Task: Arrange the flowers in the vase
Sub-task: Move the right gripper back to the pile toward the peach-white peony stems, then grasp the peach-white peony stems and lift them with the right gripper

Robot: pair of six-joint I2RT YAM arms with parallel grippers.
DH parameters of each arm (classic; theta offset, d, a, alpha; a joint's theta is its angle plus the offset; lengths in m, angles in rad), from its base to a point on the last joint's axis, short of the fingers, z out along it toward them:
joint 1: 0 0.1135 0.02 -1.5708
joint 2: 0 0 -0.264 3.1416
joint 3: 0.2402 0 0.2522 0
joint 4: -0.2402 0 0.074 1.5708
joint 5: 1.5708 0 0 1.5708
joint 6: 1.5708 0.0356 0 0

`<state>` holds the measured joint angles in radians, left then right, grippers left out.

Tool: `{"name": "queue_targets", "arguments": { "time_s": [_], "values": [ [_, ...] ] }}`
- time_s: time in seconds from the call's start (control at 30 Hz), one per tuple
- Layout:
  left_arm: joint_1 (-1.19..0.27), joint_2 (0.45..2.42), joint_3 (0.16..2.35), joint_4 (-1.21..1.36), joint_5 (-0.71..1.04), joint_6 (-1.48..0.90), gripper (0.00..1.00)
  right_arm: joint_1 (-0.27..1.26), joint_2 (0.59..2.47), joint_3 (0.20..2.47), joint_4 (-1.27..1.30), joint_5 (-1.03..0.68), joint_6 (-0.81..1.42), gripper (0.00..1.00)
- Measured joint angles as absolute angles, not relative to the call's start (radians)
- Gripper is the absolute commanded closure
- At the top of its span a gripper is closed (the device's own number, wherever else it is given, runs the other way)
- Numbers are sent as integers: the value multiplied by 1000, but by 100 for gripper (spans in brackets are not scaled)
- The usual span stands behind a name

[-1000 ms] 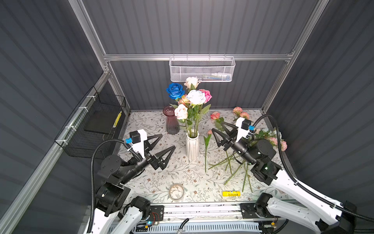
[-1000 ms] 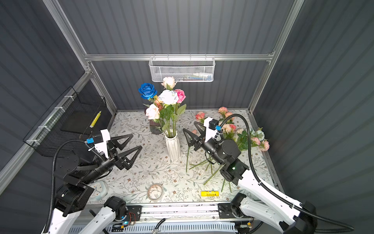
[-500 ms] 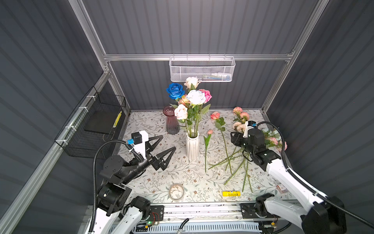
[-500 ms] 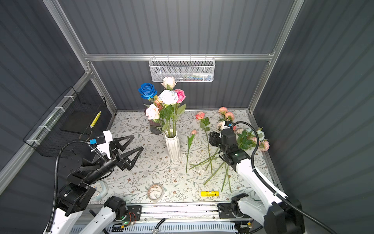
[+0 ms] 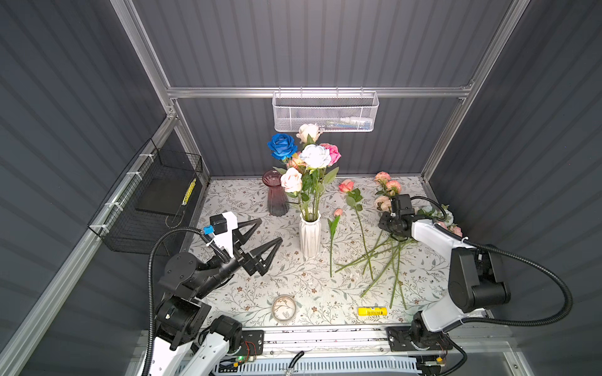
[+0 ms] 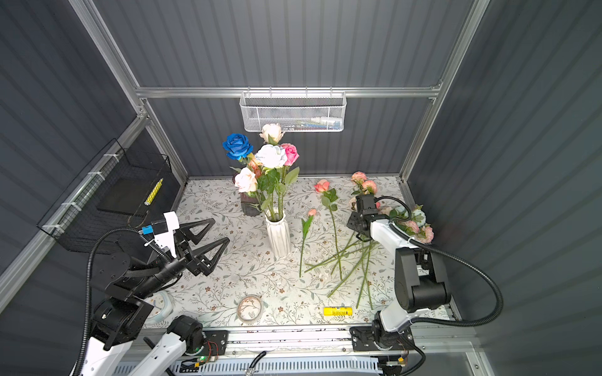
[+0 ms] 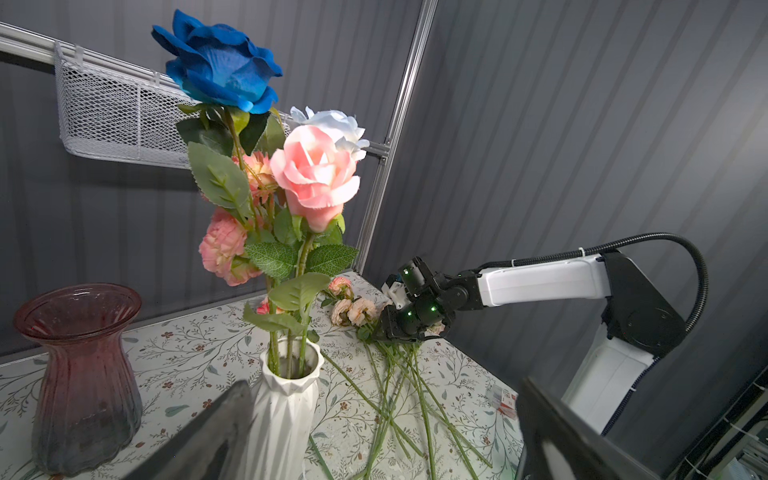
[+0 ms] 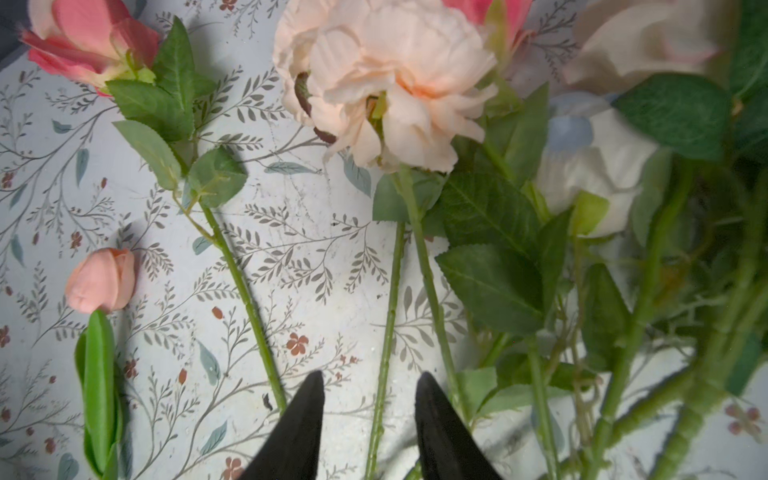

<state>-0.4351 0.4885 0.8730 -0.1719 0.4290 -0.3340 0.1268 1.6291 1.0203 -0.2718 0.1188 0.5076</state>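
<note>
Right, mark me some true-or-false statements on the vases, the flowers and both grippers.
1. The deep blue rose stands in the white ribbed vase. True.
2. The dark red glass vase holds two flowers. False: it is empty.
3. The left gripper is open and holds nothing. True.
4. The right gripper holds a flower up in the air. False: its jaws straddle a green stem lying on the table, with gaps either side.
5. A small pink bud lies on the table, not in a vase. True.
</note>
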Motion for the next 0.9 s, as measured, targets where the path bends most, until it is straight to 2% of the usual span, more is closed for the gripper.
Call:
{"name": "queue_targets", "arguments": {
  "time_s": [0.37, 0.57, 0.9],
  "values": [
    [-435, 488, 872, -172, 429, -334, 0, 125, 1761, 1133, -350, 207, 490, 63],
    [-435, 482, 872, -172, 429, -334, 0, 113, 1824, 1199, -405, 211, 493, 67],
    [-435, 475, 872, -172, 429, -326, 0, 103, 1876, 1224, -432, 199, 498, 89]
  ]
}}
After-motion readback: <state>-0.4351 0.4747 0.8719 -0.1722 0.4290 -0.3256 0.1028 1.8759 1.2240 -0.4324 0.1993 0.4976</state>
